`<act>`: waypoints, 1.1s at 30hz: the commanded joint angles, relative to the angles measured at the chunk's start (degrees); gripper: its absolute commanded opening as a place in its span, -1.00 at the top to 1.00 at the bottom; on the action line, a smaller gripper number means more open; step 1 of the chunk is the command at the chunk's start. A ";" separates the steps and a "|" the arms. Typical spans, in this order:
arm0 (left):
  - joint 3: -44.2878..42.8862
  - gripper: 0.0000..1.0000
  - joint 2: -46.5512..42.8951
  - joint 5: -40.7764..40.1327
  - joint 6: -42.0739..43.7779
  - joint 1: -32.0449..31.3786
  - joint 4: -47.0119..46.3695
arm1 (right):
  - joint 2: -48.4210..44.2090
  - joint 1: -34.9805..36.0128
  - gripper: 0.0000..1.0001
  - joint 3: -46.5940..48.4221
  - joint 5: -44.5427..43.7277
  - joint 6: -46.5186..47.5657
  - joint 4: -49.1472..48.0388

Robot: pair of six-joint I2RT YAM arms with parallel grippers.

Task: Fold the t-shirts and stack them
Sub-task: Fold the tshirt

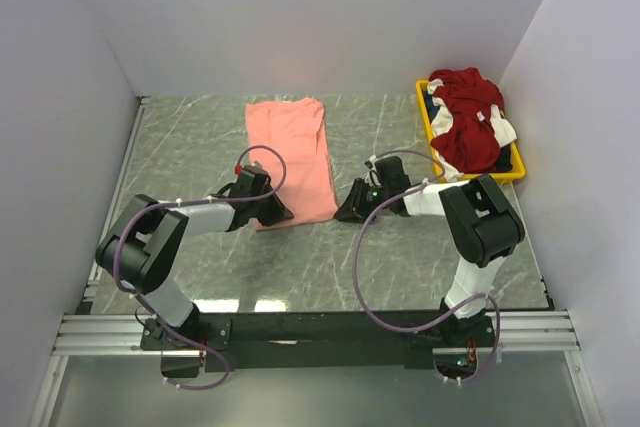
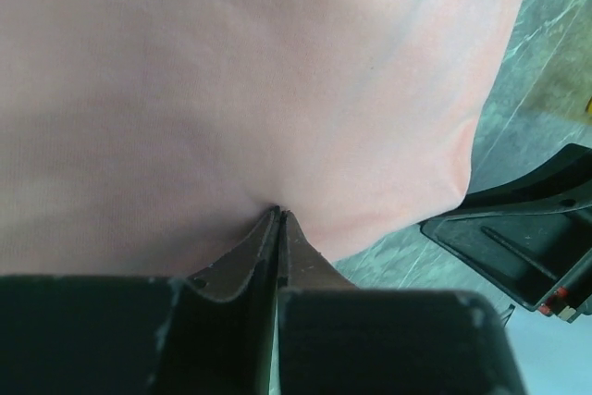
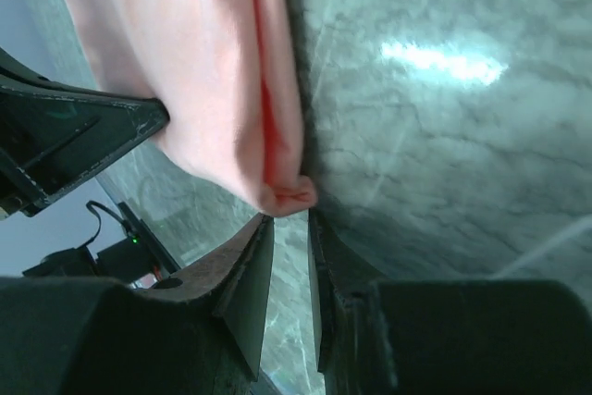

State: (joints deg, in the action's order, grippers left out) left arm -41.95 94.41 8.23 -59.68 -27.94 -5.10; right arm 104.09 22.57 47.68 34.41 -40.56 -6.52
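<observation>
The left gripper (image 2: 278, 212) is clenched on the near edge of the salmon-pink t-shirt (image 2: 231, 90) - cloth puckers at its tips and spreads flat ahead of it. The right gripper (image 3: 289, 219) stands slightly parted, gripping nothing; the shirt's folded corner lies just ahead of its tips. 1 dark red and white t-shirt (image 1: 468, 122) is heaped in the yellow tray (image 1: 424, 117), well behind that gripper.

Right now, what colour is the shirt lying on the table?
The shirt is salmon-pink; clearest in the top external view.
</observation>
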 commanded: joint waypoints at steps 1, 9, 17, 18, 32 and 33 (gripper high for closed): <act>2.49 0.84 -2.91 -0.85 0.09 0.17 1.50 | -2.48 -0.33 0.41 -3.56 -1.81 0.65 -0.86; -0.67 0.62 -11.87 -1.81 2.29 0.17 7.29 | -16.80 0.90 0.40 -3.31 -2.77 0.04 3.61; 1.52 0.70 -12.67 -3.05 2.11 4.21 8.10 | -7.78 4.59 0.40 8.65 -4.44 -0.05 5.38; 2.05 0.71 -12.50 -3.13 2.03 4.91 7.92 | -5.33 4.94 0.40 9.70 -4.53 0.04 5.21; 12.51 0.77 -13.89 -3.74 0.44 6.32 5.54 | 0.59 4.24 0.44 -1.71 -7.87 -0.23 0.02; 12.42 0.77 -14.51 -3.83 0.62 6.50 5.89 | 0.06 4.07 0.44 -1.98 -8.13 -0.14 0.28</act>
State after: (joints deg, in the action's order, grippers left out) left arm -31.11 81.54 5.30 -59.48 -21.76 -0.51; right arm 104.79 27.09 48.77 30.09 -42.41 -9.47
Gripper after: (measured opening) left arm 0.114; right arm 0.278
